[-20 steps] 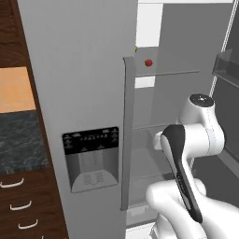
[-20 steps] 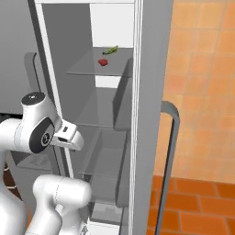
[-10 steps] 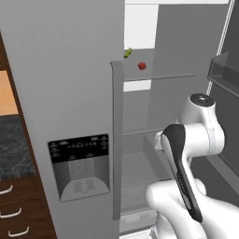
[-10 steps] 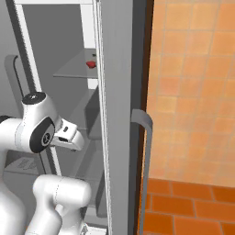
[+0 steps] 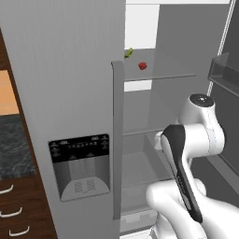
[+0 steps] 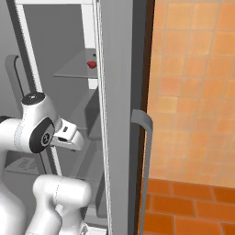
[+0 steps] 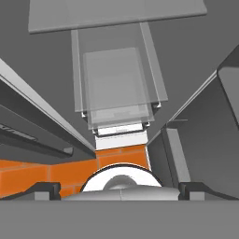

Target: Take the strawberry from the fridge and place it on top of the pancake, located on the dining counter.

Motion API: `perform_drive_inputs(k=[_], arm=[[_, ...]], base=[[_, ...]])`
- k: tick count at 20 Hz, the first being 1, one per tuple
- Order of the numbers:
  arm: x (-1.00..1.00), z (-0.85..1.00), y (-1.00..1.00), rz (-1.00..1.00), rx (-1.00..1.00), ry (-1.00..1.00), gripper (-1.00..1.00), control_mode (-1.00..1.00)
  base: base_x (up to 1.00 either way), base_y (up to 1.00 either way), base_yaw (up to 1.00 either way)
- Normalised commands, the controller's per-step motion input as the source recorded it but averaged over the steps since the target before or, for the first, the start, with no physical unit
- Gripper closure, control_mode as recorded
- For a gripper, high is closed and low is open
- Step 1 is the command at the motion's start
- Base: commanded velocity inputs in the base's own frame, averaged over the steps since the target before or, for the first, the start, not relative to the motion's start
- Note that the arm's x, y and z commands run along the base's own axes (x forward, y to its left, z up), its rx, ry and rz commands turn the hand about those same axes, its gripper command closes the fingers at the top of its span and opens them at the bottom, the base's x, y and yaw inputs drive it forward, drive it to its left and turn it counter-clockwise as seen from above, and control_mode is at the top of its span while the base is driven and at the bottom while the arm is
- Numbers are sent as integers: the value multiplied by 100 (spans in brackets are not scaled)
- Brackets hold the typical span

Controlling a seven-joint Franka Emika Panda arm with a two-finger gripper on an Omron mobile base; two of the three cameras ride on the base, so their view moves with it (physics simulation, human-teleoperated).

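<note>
The fridge (image 5: pixel 70 93) stands with its right door swung open. The strawberry (image 5: pixel 143 66) is a tiny red berry lying on an upper glass shelf (image 5: pixel 163 74) inside, and the right base view also shows the strawberry (image 6: pixel 92 64). My arm is folded low in front of the open compartment, well below the berry. In the hand view my gripper (image 7: pixel 120 190) is open with nothing between its fingertips (image 7: pixel 46 189), and it looks down at the lower clear drawers (image 7: pixel 116 84). The pancake and the dining counter are out of view.
A small yellow-green item (image 5: pixel 128 52) lies behind the berry on the same shelf. The closed left door carries a black dispenser panel (image 5: pixel 81 165) and a long handle (image 5: pixel 117 140). The open right door (image 6: pixel 119 114) with its handle (image 6: pixel 146 160) stands edge-on beside an orange tiled wall (image 6: pixel 193 92).
Both base views have shifted, so the base has driven and the fridge looms closer. The arm keeps its folded pose and the gripper stays open. The strawberry has not moved on its shelf.
</note>
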Motion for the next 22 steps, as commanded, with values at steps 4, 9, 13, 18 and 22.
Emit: perform_drive_inputs(k=[4,9,13,18,22], arm=[[0,0,0,0,0,0,-100,100],[25,38,0,8,0,-17,-100,-100],[6,73,18,12,0,-41,-100,-100],[1,100,0,0,0,-21,-100,-100],[9,98,-9,1,0,-11,-100,-100]], base=[[4,0,0],[0,0,0],[0,0,0],[0,0,0],[0,0,0]])
